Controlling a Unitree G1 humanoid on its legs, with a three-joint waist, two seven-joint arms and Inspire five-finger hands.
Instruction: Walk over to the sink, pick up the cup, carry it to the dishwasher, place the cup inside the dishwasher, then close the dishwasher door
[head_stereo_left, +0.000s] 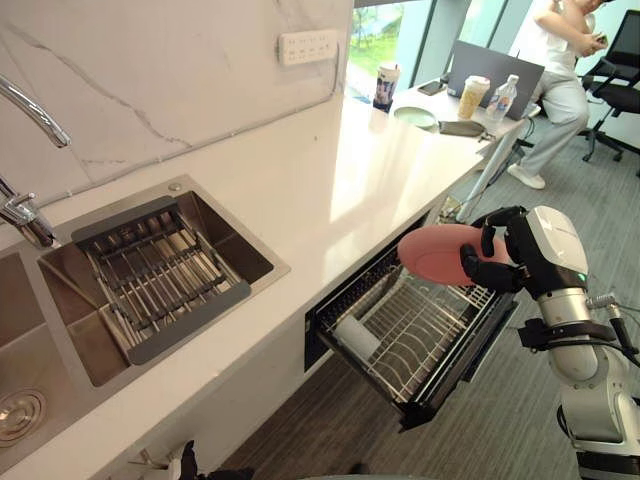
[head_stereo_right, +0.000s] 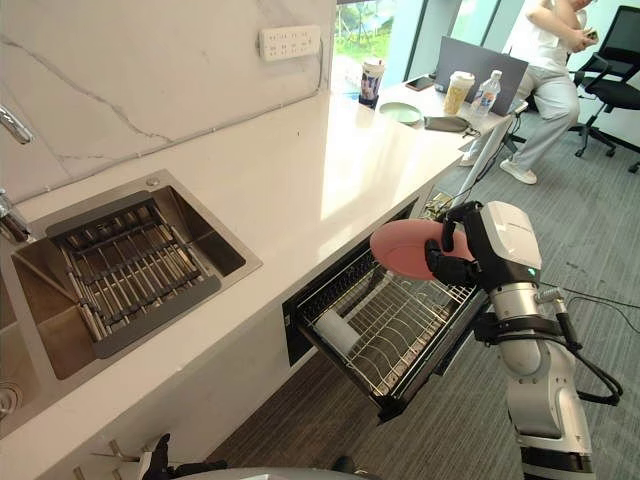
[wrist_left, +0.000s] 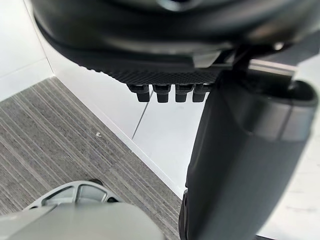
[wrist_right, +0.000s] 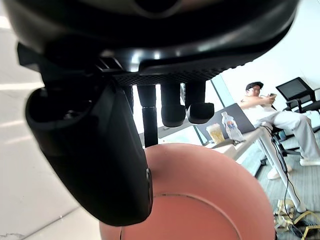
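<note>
Kitchen counter, dishwasher side: the robot's R hand (head_stereo_left: 520, 255) is clamping the pink dish (head_stereo_left: 435, 252) from the right, with fingers (wrist_right: 172, 107) wrapping over the top and the thumb pressing the near side. The dish is hanging in the air above the far-right part of the pulled-out dishwasher rack (head_stereo_left: 420, 335), not touching the wires. It is round and shallow and held tilted, with the free edge pointing left twd the white countertop (head_stereo_left: 340, 190).

The key relation: the rack is sitting straight below the dish and a little to the near-left, so the coming move is looking like a short drop w/ a wrist turn, not a reach. A white cylindrical item (head_stereo_left: 355, 335) is occupying the rack's near-left corner, while the wires under the dish are looking free.

The R arm is plainly the nearer one. The L hand (wrist_left: 165, 70) is hanging low by the cabinet front w/ fingers relaxed, gripping nothing. The sink (head_stereo_left: 235, 255) is lying well apart to the left, w/ a grid tray inside. A seated person (head_stereo_left: 555, 90) is looking at a phone at the far right.
</note>
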